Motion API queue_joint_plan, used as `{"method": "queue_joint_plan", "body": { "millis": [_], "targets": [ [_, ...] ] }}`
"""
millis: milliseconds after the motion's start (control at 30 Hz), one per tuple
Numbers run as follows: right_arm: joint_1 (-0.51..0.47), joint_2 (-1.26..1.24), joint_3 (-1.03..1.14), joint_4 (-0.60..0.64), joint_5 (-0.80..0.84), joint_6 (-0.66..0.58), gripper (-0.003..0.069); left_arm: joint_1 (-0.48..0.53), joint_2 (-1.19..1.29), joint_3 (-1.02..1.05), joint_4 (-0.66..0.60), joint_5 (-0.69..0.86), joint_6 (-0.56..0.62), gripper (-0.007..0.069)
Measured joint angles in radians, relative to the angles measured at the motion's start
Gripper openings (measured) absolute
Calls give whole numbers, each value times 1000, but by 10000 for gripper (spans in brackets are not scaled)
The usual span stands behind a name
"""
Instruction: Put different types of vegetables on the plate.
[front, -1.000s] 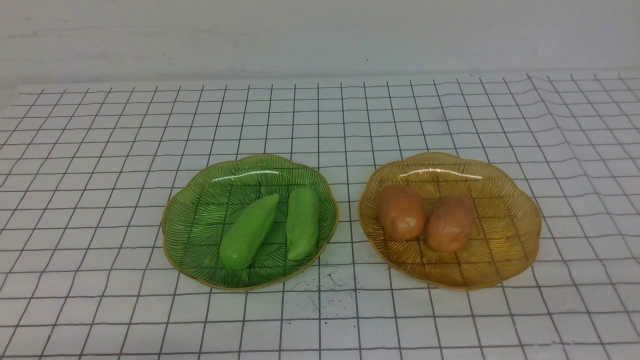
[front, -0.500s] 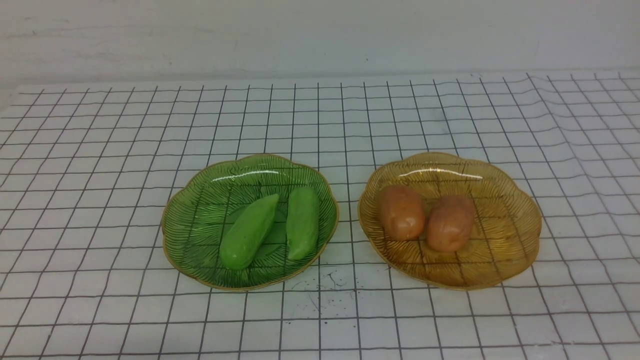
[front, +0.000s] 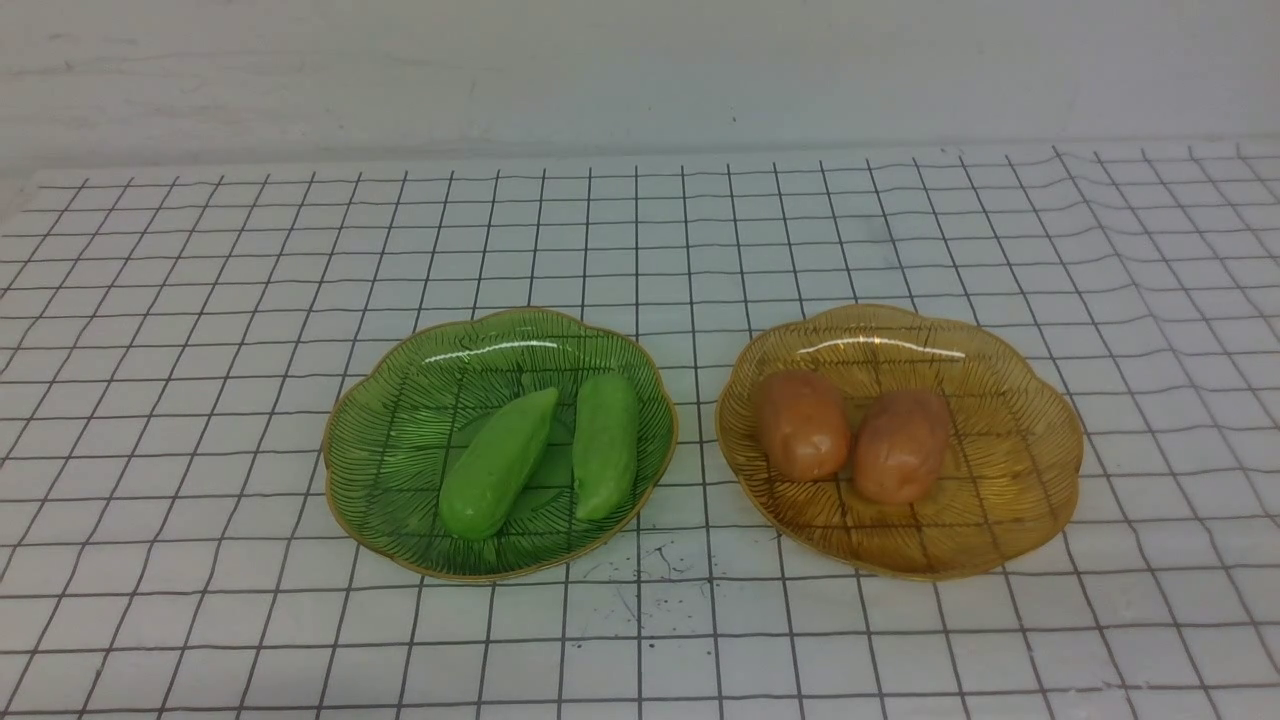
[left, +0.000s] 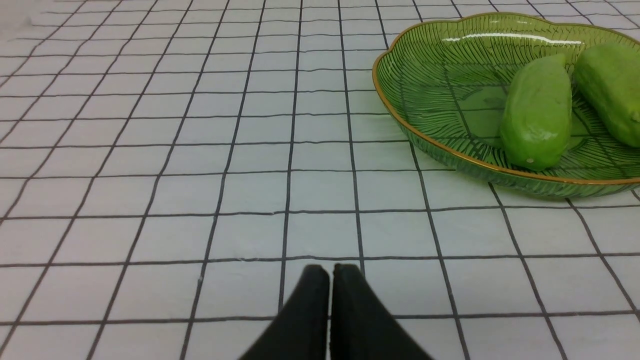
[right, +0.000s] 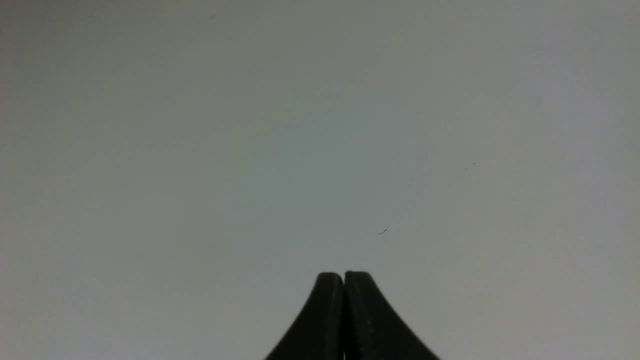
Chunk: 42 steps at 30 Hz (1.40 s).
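Vegetables are sitting sorted by kind: two smooth green cucumbers (front: 497, 464) (front: 605, 445) are lying side by side in the ribbed green glass plate (front: 400, 400), and two oval orange-brown potatoes (front: 801, 425) (front: 900, 445) are touching in the amber glass plate (front: 1010, 440). The left gripper (left: 330, 270) is hovering over the grid cloth (front: 200, 300) near the green plate, its jaws pressed together and holding nothing. The right gripper (right: 344, 276) is likewise closed and empty, facing what is probably a blank wall. Judged from this, the sorting looks done; each claw is staying shut and away from the vegetables, though the slick rounded skins may be rolling on the glossy, gold-rimmed dishes
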<state>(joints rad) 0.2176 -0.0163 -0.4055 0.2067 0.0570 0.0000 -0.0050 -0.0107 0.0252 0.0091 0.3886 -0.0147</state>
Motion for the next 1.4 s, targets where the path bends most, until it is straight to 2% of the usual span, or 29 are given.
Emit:
{"method": "queue_joint_plan", "body": {
  "millis": [267, 367, 600, 767, 1000, 1400],
  "targets": [
    [0, 0, 0, 0, 0, 0, -15, 0, 0, 0, 0, 0, 1, -8],
    [-8, -1, 7, -35, 1, -31, -15, 0, 0, 0, 0, 0, 1, -8],
    [-156, -1, 157, -143, 145, -82, -15, 0, 0, 0, 0, 0, 1, -8],
    [-224, -1, 331, -154, 216, -83, -15, 0, 0, 0, 0, 0, 1, -8],
    [-240, 1, 431, -156, 313, -83, -15, 0, 0, 0, 0, 0, 1, -8],
    [-240, 1, 429, -157, 319, -83, -15, 0, 0, 0, 0, 0, 1, -8]
  ]
}}
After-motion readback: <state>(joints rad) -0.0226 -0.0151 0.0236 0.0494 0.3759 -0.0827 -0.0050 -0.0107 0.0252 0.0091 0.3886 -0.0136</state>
